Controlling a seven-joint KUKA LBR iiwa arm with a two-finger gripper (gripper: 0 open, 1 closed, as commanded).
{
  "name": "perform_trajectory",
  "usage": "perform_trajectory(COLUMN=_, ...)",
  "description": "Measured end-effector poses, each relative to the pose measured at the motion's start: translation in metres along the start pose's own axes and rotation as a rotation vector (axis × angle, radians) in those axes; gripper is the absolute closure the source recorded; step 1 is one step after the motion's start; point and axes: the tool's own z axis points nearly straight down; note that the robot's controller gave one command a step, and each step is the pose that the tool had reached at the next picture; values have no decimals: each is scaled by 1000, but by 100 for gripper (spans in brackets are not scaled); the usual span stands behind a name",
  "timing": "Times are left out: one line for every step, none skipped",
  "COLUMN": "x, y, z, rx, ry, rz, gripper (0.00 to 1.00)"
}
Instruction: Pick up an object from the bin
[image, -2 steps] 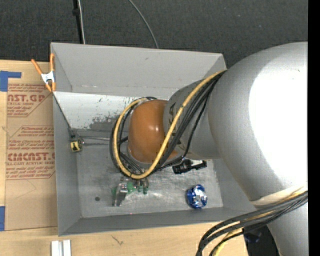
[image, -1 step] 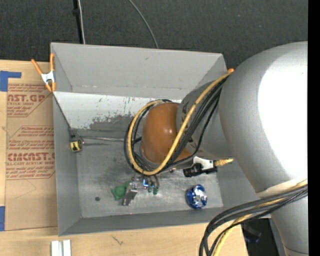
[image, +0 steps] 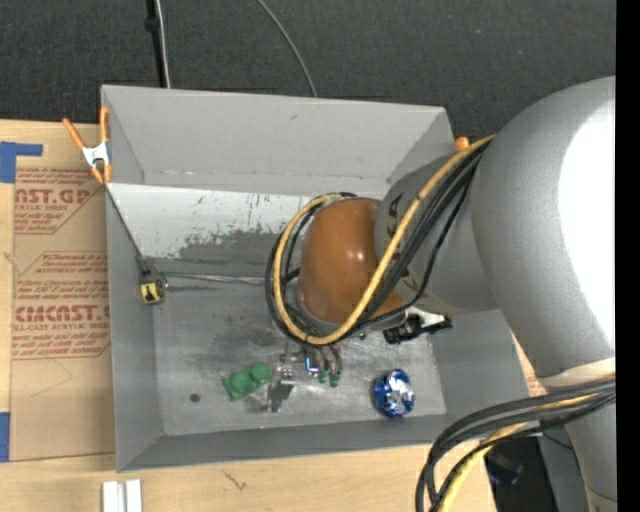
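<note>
Green thing: small, lumpy bright-green object (image: 246, 381), can't make out what it actually is. It lies on the bin floor near the bottom edge, roughly midway between the bottom left and bottom right corners.

End effector: the end effector (image: 298, 378) is down at floor level, just beside the green thing on its right side. Touching or a hair apart, honestly can't say. Can't tell if it's wide or narrow either, it's a jumble of metal bits and wires down there. Nothing visibly held in it.

Green speck: a tiny green bit (image: 333, 378) sits right against the end effector's right side. No idea if it's a loose thing or part of the robot.

Blue ball: round, blue with white patches (image: 394, 393), near the bottom edge toward the bottom right corner, clear of the end effector.

Dark speck: little dark spot (image: 195, 398) on the floor toward the bottom left corner, apart from the green thing.

Yellow-black bit: small piece (image: 151, 291) against the left wall, well apart from everything else.

Bin: grey metal (image: 270, 130), sloped walls, floor scuffed and scratched.

Robot: the orange cover (image: 340, 260) sits right above the end effector, looped with black and yellow cables (image: 283, 262), and the big grey arm (image: 560, 230) comes in over the right edge.
</note>
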Motion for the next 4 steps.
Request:
perform_trajectory(x=-3, y=9, z=17, rx=-2, ry=-1, rz=73, gripper=0)
perform_trajectory(x=-4, y=8, z=14, rx=-2, ry=-4, rz=73, gripper=100)
perform_trajectory(x=-13, y=12, z=-64, rx=-4, ry=-6, rz=145, gripper=100)
perform_trajectory(x=-11, y=11, z=-59, rx=-1, ry=1, rz=145, gripper=0)
